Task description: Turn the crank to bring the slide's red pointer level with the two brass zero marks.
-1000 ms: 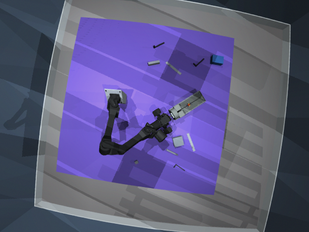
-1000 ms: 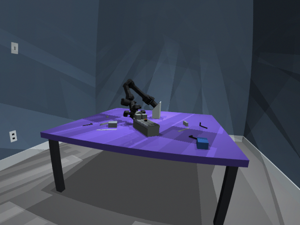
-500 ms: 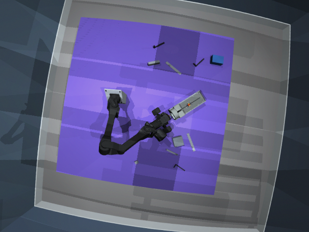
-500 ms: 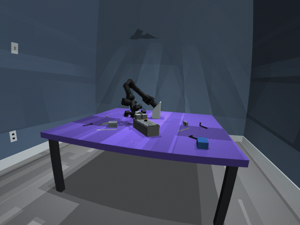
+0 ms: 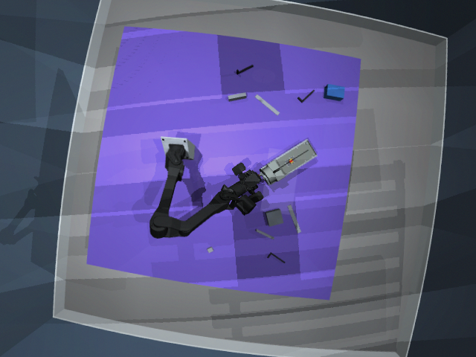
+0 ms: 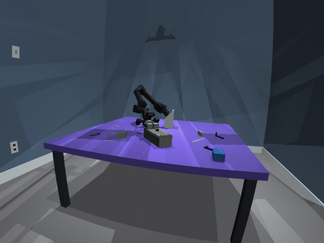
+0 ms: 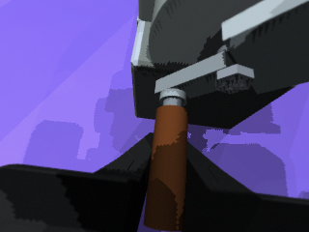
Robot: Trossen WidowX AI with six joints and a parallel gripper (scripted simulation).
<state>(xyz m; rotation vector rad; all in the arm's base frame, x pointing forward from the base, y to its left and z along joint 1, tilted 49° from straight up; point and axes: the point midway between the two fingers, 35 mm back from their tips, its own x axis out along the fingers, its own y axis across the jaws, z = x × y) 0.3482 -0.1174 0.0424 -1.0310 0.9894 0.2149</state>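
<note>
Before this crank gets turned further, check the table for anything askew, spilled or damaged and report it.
Nothing stands out: the machine sits upright, the blue block looks intact, and I see no spill or breakage.

Long grey box-shaped machine [image 5: 297,163] [image 6: 165,141], lying aslant on tabletop; small red-orange pointer [image 5: 291,161] [image 6: 157,129] partway along its top slot; brown cylindrical crank handle [image 7: 169,155] on flat pale metal crank arm [image 7: 193,72], clamped between gripper fingers
</note>
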